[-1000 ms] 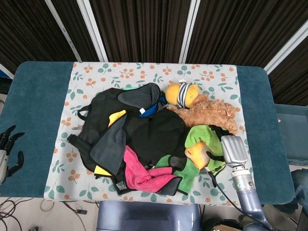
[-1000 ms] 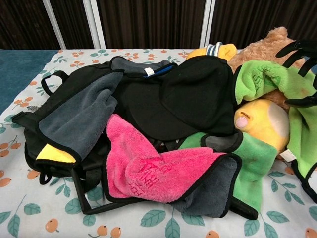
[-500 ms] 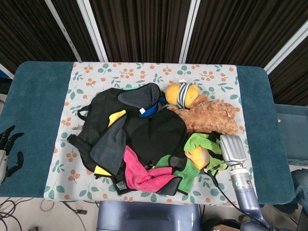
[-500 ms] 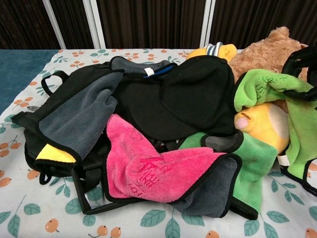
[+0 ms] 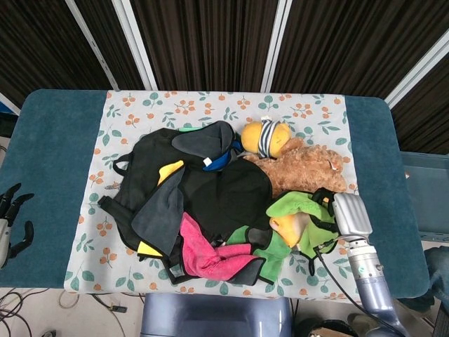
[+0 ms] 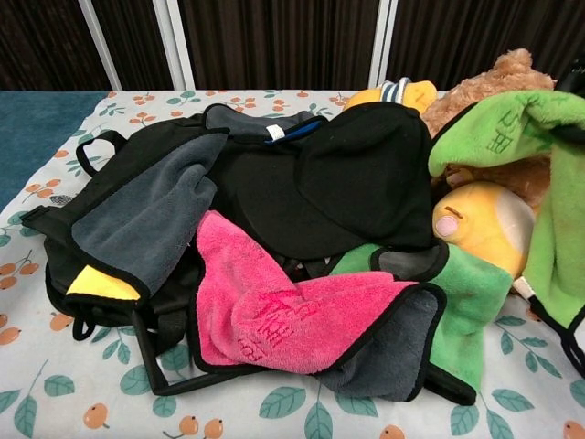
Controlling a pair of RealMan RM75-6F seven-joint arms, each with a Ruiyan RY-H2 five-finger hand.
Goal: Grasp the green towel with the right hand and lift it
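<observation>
The head view looked steeply down over the whole worktop (image 5: 56, 161); the chest view sat low and close, sharing the cloth pile (image 6: 274, 229).

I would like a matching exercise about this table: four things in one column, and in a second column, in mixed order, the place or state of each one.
Things:
1. green towel
2. pink towel
3. brown teddy bear
4. left hand

Places or states:
A. lies at the front of the pile, on top of the black fabric
B. held up by the right hand, draped over a yellow toy
C. holds nothing, at the table's left edge
D. lies behind the green towel, next to the striped yellow toy

Pairs: 1-B, 2-A, 3-D, 4-C
</observation>
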